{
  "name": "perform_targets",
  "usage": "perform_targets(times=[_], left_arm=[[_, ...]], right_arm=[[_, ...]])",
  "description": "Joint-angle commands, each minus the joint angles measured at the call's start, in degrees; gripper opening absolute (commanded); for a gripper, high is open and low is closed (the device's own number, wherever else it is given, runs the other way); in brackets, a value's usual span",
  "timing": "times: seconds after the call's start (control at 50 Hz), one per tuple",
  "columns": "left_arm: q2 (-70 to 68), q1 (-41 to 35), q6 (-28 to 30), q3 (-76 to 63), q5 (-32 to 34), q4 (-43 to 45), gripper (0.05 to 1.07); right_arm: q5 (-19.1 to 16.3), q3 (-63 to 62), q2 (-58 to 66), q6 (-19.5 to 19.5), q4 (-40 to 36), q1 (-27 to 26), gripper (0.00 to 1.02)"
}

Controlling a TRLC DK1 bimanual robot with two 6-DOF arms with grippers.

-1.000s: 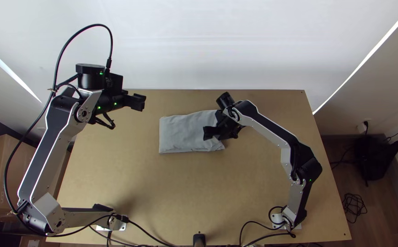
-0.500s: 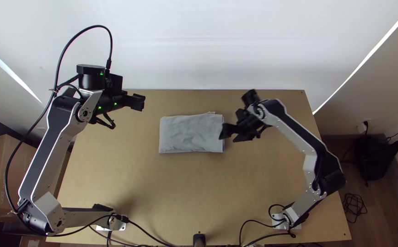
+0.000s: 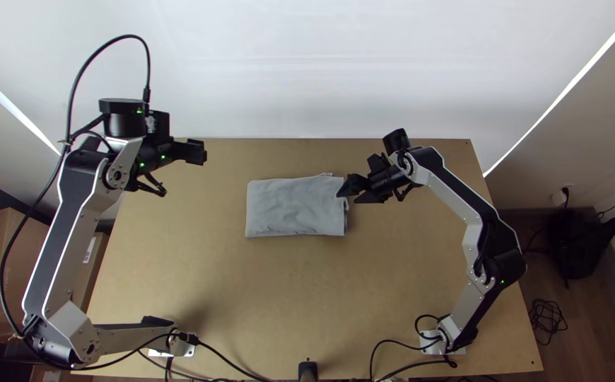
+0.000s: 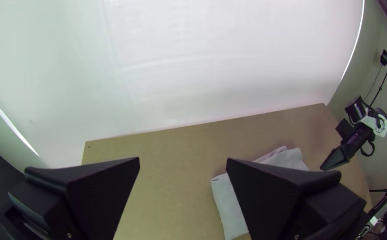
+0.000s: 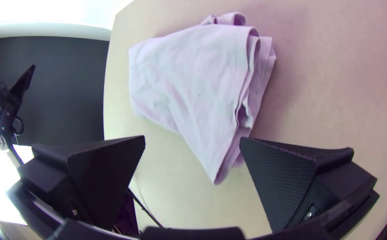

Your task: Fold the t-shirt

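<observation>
- 1 grey t-shirt (image 3: 293,205) lay folded on the table (image 3: 286,297), mid-frame in the top view.
- Upper left, the left gripper (image 3: 198,152) was wide open, holding nothing.
- Right of centre, the right gripper (image 3: 348,195) gaped wide, empty, at the t-shirt's right edge.

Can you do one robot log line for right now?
t-shirt: folded, on table | right gripper: jaws open, near t-shirt | left gripper: jaws open, away from t-shirt
</observation>
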Motion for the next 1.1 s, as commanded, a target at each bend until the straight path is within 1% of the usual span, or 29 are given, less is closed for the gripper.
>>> perform_targets(times=[0.0, 0.18, 0.44, 0.64, 1.0, 1.06, 1.08], left_arm=[[-4.33, 2.48, -1.83, 0.34, -0.85, 0.71, 1.03], [-9.34, 6.97, -2.89, -3.88, -0.76, 3.61, 1.03], [-15.23, 8.99, -4.29, -9.42, -0.76, 4.92, 1.03], [-19.18, 9.95, -5.52, -14.43, -0.85, 6.07, 1.03], [-24.46, 12.24, -5.61, -19.97, -0.85, 6.42, 1.03], [-25.16, 12.33, -5.61, -20.49, -0.85, 6.33, 1.03], [-25.42, 12.33, -5.61, -20.67, -0.94, 6.24, 1.03]], right_arm=[[-0.84, 2.31, 3.46, 0.43, 1.57, -0.9, 0.98], [-0.75, 4.42, 8.38, 0.43, 1.92, -1.51, 0.98], [-0.75, 5.12, 13.66, -0.19, 2.36, -1.16, 0.98], [-0.75, 6.35, 16.73, -0.63, 2.45, 0.86, 0.98], [-0.84, 12.68, 23.59, 1.48, 2.45, 7.45, 0.97], [-0.75, 13.3, 24.47, 1.48, 2.45, 8.24, 0.96], [-0.75, 13.47, 24.82, 1.48, 2.45, 8.33, 0.92]])
